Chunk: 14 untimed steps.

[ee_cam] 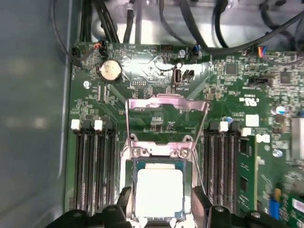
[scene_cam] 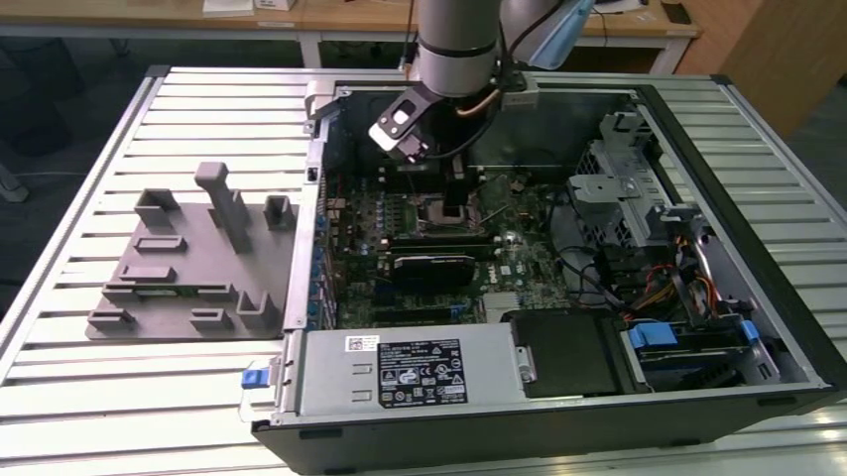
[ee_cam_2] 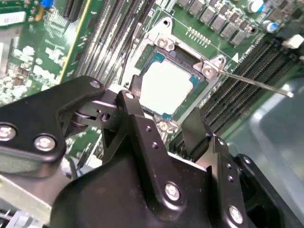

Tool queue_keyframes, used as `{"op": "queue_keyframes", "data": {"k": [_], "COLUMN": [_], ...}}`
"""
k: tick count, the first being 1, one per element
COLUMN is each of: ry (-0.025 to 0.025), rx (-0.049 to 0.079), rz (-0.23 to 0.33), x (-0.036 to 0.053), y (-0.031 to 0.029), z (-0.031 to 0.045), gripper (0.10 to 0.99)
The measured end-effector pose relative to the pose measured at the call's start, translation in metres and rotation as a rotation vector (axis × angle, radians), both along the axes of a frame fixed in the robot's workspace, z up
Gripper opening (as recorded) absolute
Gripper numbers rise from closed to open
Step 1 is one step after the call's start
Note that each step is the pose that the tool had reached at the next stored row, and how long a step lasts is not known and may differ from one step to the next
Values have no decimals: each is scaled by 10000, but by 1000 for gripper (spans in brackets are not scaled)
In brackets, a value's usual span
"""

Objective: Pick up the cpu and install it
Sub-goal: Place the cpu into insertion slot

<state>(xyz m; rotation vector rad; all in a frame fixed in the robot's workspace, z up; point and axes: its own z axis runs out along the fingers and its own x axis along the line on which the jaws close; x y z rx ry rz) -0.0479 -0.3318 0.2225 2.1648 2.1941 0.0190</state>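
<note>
Slatted metal worktop (scene_cam: 79, 397) was seen in the exterior view to carry an open computer case (scene_cam: 530, 436), with a grey fixture tray (scene_cam: 185, 288) set just beside it toward the exterior view's left. The arm (scene_cam: 457, 40) was lowered into the case over the motherboard (ee_cam: 228, 85).

The cpu (ee_cam: 159, 190) was found lying flat in the socket (ee_cam: 159, 164), silver top uppermost, with the load plate (ee_cam: 166, 100) folded back clear of it. Memory slots (ee_cam: 92, 166) were ranged on both sides of the socket.

The hand (ee_cam: 161, 202) was positioned directly above the cpu. Its fingers (ee_cam: 201, 206) were held apart, one outside each of two opposite edges of the chip, so that the cpu lay between them. A narrow gap was visible between each finger and the chip edge in the first wrist view. In the second wrist view the hand (ee_cam_2: 164, 102) was likewise shown straddling the cpu (ee_cam_2: 168, 85), and nothing was clamped in it.
</note>
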Motion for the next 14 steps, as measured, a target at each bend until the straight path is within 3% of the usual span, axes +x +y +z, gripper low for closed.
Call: {"op": "queue_keyframes", "data": {"k": [2,3,4,11,12,13,14], "ry": [-1,-2,-1,-3,-4,-4,-5], "rx": [2,2,-1,-1,2,0,2], "rz": [0,0,0,0,0,0,0], "x": [0,0,0,0,0,0,0], "y": [0,0,0,0,0,0,0], "z": [66,174,370,640,677,714,751], "gripper": [608,608,608,596,471,412,412]}}
